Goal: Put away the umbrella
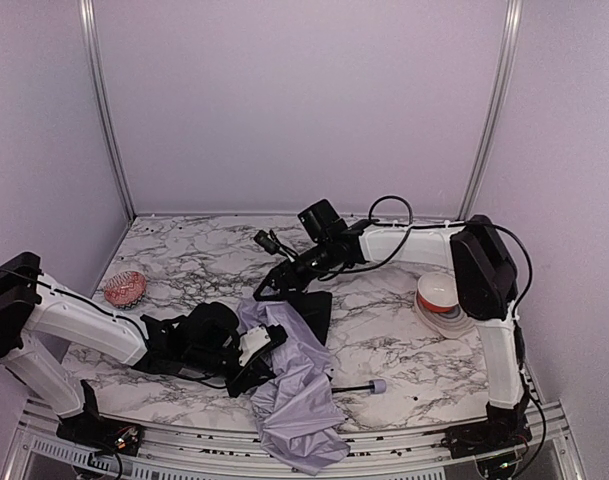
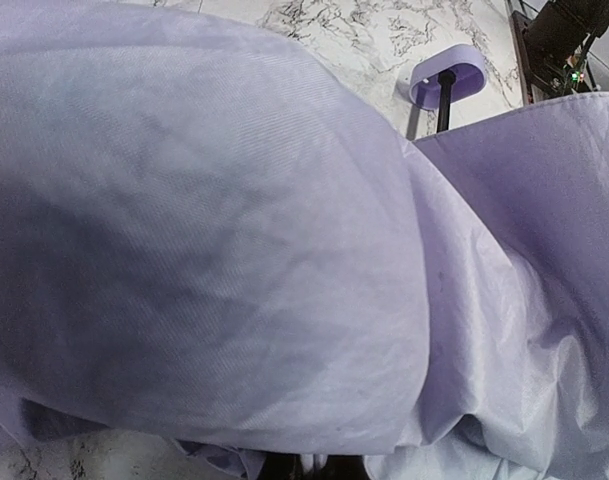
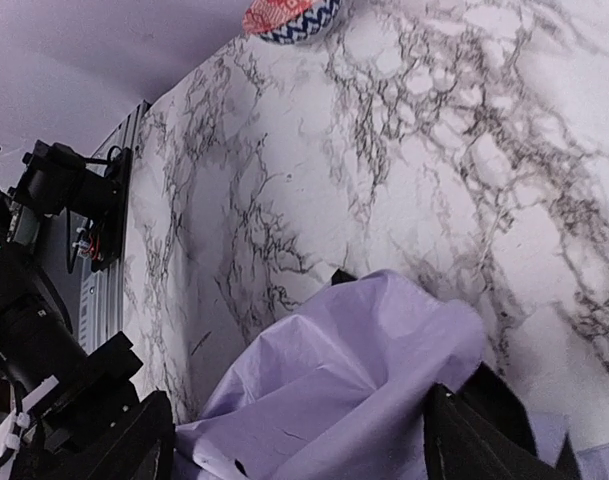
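Note:
The umbrella [image 1: 296, 395] lies crumpled at the table's front centre, pale lavender fabric with a black inner side [image 1: 312, 308] turned up behind. Its thin black shaft [image 1: 352, 388] ends in a small lavender handle [image 1: 378, 386] on the right. My left gripper [image 1: 254, 352] is buried in the fabric's left side and looks shut on it. In the left wrist view the fabric [image 2: 234, 250] fills the frame and hides the fingers, and the handle [image 2: 446, 78] shows at the top. My right gripper [image 1: 268, 287] is open just behind the umbrella, with fabric [image 3: 354, 370] lying between its fingers [image 3: 464, 435].
An orange-and-white bowl [image 1: 438, 295] stands at the right, by the right arm's upright link. A small red patterned bowl [image 1: 124, 288] sits at the left and also shows in the right wrist view [image 3: 289, 15]. The umbrella fabric hangs over the table's front rail [image 1: 404, 440].

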{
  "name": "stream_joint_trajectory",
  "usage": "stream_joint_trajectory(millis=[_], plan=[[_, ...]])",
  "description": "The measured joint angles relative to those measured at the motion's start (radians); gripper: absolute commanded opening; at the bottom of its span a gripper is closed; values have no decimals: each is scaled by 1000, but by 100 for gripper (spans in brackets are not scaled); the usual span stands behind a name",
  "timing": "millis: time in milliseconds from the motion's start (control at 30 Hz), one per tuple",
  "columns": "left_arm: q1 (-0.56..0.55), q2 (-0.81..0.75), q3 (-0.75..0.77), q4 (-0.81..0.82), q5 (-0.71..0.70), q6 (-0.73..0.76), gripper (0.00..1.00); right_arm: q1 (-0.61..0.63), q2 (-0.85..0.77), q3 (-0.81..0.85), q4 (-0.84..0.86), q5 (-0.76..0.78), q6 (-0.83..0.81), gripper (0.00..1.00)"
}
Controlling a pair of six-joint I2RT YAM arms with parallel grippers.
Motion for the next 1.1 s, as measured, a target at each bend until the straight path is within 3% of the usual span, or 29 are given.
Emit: stream_joint_trajectory(millis=[67,167,200,333,467,633,833,1000,1100], plan=[[0,-1,0,0,-3,1,0,9,41,26,-47,-26,-10,63],[-1,-1,-3,3,-10,4,0,20,60,40,-137,-92,-32,11],[-1,-1,-3,3,-11,4,0,21,61,59,-183,-126,-50,0],[-1,-2,-8,11,-15,4,0,18,27,95,-270,-193,-113,0],[-5,-8,-18,28,-25,8,0,-6,-121,2,-263,-200,-113,0],[-5,-9,-20,55,-56,8,0,-46,-450,-325,-95,-172,-23,0],[-6,-9,-31,59,-76,7,0,-35,-675,-679,108,-142,90,0],[-8,-9,-35,63,-85,8,0,-16,-681,-921,196,-83,159,5],[-10,-9,-35,64,-86,14,2,19,-626,-963,234,-69,182,6]])
